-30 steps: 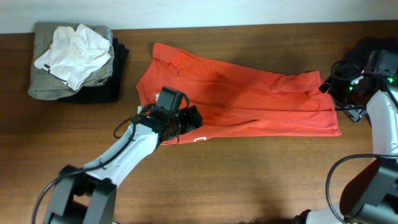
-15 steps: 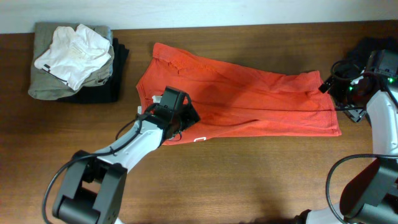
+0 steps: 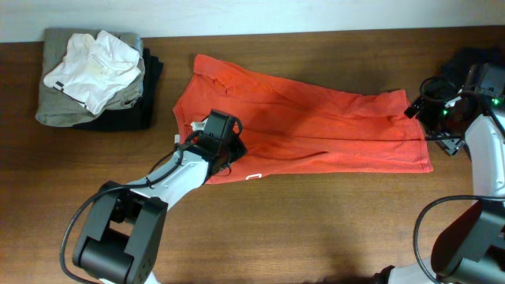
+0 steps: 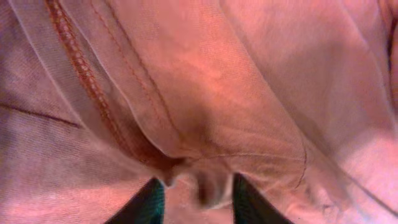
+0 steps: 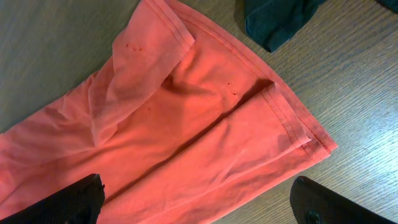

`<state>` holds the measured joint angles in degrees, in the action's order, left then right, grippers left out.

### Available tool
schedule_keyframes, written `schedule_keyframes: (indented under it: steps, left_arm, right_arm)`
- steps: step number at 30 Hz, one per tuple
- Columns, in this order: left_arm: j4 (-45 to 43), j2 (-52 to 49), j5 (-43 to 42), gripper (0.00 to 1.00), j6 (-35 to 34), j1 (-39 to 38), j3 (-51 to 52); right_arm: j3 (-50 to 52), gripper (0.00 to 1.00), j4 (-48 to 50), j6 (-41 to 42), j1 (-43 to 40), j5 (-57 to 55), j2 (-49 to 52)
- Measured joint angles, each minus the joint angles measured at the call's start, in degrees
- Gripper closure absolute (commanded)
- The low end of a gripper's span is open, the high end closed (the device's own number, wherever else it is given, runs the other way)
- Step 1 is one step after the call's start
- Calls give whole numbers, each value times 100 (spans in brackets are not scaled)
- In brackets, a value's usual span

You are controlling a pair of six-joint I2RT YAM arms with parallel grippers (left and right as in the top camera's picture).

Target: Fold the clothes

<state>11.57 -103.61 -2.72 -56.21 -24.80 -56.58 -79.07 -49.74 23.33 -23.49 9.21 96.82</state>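
While the brown table (image 3: 316,229) holds the big red shirt (image 3: 331,126) in its middle, a pile of clothes (image 3: 95,75) sits far left. The left gripper (image 4: 199,194) is closing on a fold of the shirt; the right gripper (image 5: 199,208) hangs wide open over its right end

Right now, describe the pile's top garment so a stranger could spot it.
On the wooden table, a clothes pile sits left of the red-orange shirt. Its top piece is crumpled white cloth, over flat grey-green and black layers.
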Motion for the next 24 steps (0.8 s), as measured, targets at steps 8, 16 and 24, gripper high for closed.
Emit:
schedule_keyframes:
  steps: [8, 16, 24]
  left_arm:
    - [-236, 0, 201, 99, -20, 61, 0]
    - [-903, -2, 431, 98, -22, 61, 0]
    - [-1996, -48, 479, 99, -20, 59, 0]
  right_arm:
    - [0, 1, 2, -2, 0, 0, 0]
    - [0, 1, 9, -2, 0, 0, 0]
    - [0, 1, 9, -2, 0, 17, 0]
